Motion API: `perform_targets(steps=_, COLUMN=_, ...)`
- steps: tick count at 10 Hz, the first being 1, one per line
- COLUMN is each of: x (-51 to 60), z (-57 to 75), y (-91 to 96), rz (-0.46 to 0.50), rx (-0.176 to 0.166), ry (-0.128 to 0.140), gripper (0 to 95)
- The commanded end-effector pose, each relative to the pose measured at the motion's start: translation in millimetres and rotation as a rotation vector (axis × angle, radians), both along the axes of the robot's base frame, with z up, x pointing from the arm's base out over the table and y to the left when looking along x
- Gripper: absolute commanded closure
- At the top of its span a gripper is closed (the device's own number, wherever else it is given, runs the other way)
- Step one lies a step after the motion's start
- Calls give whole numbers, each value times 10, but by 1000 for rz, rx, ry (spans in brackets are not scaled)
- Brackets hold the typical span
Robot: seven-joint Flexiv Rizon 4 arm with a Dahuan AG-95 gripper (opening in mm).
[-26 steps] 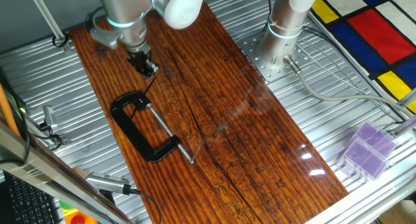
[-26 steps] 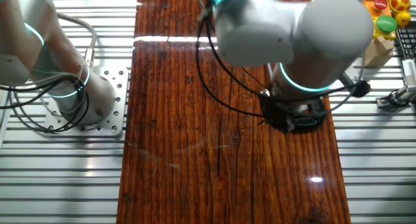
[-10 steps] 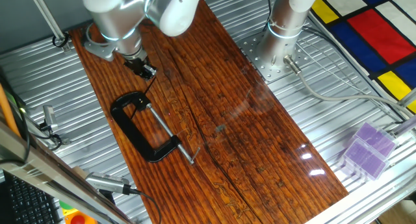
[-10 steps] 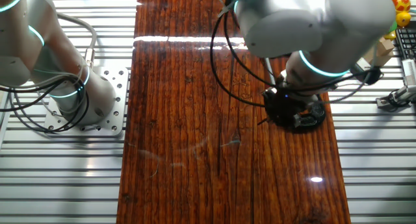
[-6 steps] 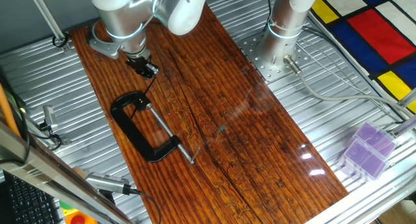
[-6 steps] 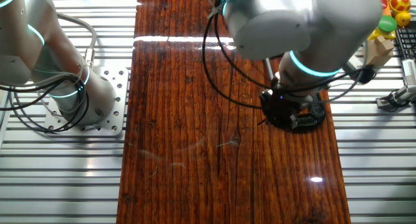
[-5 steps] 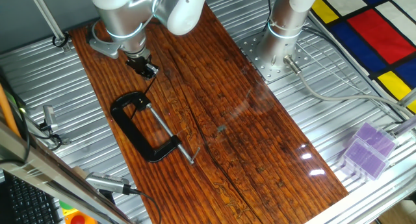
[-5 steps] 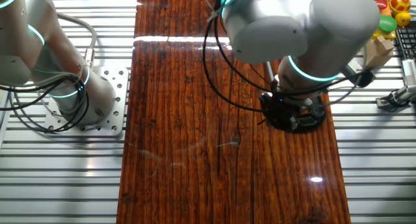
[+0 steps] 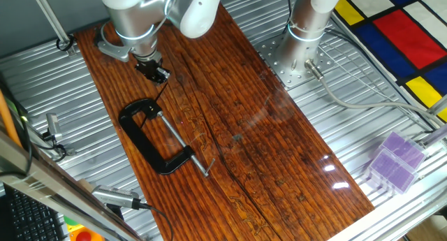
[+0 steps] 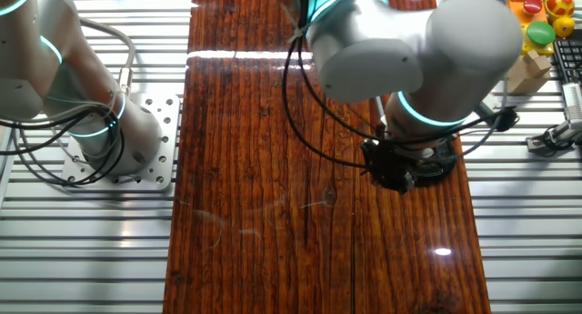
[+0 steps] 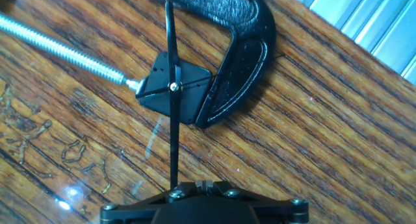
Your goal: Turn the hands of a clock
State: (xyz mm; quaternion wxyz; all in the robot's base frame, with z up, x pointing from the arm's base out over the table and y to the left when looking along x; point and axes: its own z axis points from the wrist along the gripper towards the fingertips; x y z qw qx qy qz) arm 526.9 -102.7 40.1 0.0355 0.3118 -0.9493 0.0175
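We see the small black square clock (image 11: 174,89) gripped in the black metal C-clamp (image 11: 239,58); end effector (image 9: 156,73) hovers nearby, open or clenched unclear.

The table top (image 9: 230,108) is dark red-brown wood with a strong striped grain, varnished glossy enough to throw back white glints of light (fine scratches show in the hand view), and it lies on ribbed, matt grey metal (image 9: 349,80). The clamp (image 11: 240,49) looks like black cast metal with a pebbled, slightly shiny skin, while its screw (image 11: 65,45) is bare bright threaded steel. The small clock (image 11: 175,91) is smooth matt black, seemingly plastic, with thin black hands and a brassy centre pin.
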Motion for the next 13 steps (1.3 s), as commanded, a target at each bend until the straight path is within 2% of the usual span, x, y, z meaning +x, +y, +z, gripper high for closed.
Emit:
perform_targets(steps=1, x=25, z=-26, y=0, rz=-4, rx=3, ry=2, gripper=950)
perform_targets(steps=8, x=-39, z=-68, y=1, rz=-31, rx=11, ry=8, gripper=950)
perform_targets(steps=13, x=-94, z=-76, y=120, rz=-72, rx=20, ry=12, gripper=950)
